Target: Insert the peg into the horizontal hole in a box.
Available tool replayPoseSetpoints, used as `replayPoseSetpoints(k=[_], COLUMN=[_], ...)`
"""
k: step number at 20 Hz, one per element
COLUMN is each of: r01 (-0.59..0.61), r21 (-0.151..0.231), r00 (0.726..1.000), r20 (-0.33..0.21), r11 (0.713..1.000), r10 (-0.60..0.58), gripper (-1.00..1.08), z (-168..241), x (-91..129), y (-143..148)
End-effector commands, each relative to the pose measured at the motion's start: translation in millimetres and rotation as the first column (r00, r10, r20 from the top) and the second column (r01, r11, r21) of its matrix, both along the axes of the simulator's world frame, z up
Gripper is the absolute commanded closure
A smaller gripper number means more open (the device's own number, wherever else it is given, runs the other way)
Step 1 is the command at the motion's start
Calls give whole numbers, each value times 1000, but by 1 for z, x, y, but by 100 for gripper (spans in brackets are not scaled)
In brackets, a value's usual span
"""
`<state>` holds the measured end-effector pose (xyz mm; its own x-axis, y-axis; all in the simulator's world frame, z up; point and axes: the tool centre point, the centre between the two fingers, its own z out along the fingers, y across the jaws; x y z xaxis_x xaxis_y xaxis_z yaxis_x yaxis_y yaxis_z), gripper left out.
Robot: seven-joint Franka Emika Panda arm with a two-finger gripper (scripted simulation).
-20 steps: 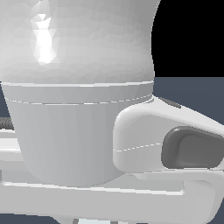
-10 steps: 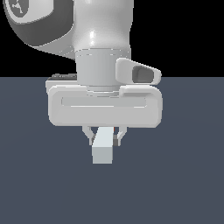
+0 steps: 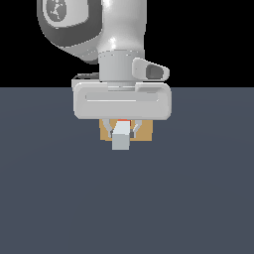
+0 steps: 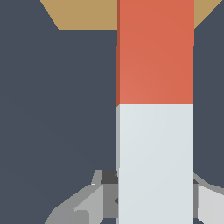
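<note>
The scene is seen by the exterior view from low and in front, level with the gripper (image 3: 122, 130), the box (image 3: 144, 132) lying behind it. From the wrist view, the peg (image 4: 155, 109) is seen close along its length toward the box (image 4: 83, 14). Peg (image 3: 121, 138), box and fingers are shared.

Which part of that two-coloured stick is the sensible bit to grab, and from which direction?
Probably the pale grey-white half of the peg, from above, with a finger on each flat side. That is how the hand holds it now. It leaves the orange-red end free, pointing at the box.
</note>
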<state>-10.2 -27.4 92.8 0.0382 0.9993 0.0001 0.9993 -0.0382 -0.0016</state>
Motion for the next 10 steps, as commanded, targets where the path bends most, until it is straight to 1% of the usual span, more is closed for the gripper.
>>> replayPoseSetpoints(k=[1,10], r01=[2,0], r21=[0,0], r00=[1000,1000], r20=[2,3], r11=[1000,1000], r10=[-2,0], gripper=[108,108], z=[3,4], x=[1,4], y=[6,8])
